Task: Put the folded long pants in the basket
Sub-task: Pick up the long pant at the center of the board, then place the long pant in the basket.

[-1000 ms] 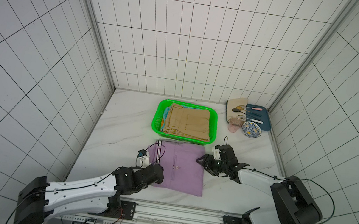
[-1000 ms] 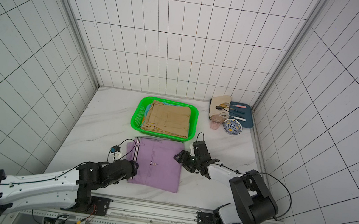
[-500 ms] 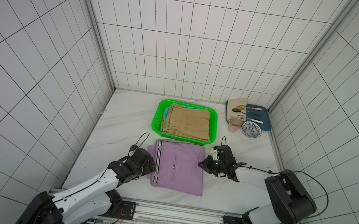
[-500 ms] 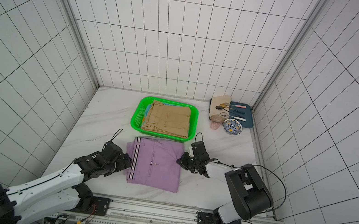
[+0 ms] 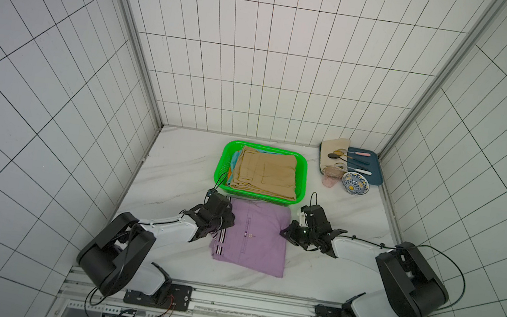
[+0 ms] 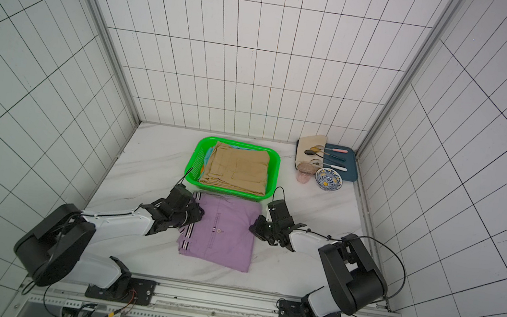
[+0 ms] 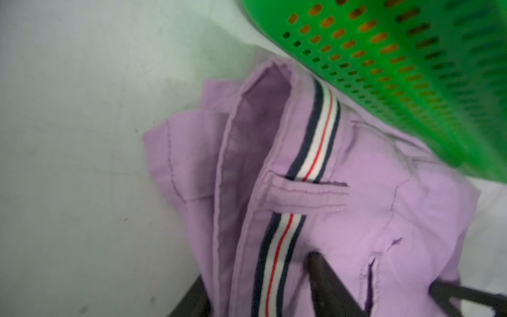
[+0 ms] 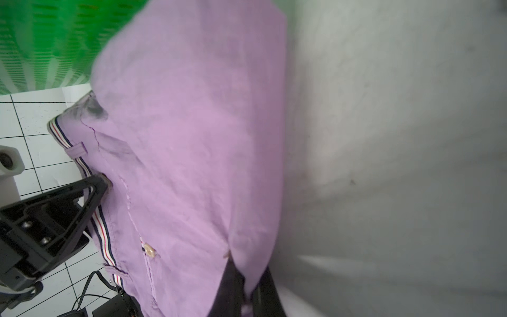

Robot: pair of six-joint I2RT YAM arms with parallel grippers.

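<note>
Top views: tan pants (image 5: 265, 174) lie in your basket (image 5: 226, 162) | lilac pants (image 5: 254, 238) on table (image 5: 175, 171) at basket's 6 o'clock, not yet in | left gripper (image 5: 225, 221) is closing on their 9 o'clock edge, right gripper (image 5: 285, 234) pinches the 3 o'clock edge

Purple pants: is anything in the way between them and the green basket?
Nothing lies between the lilac pants and the basket; they sit side by side. Only the basket's near wall must be cleared. The tan pants already lie inside, so the lilac ones would land on top.
</note>
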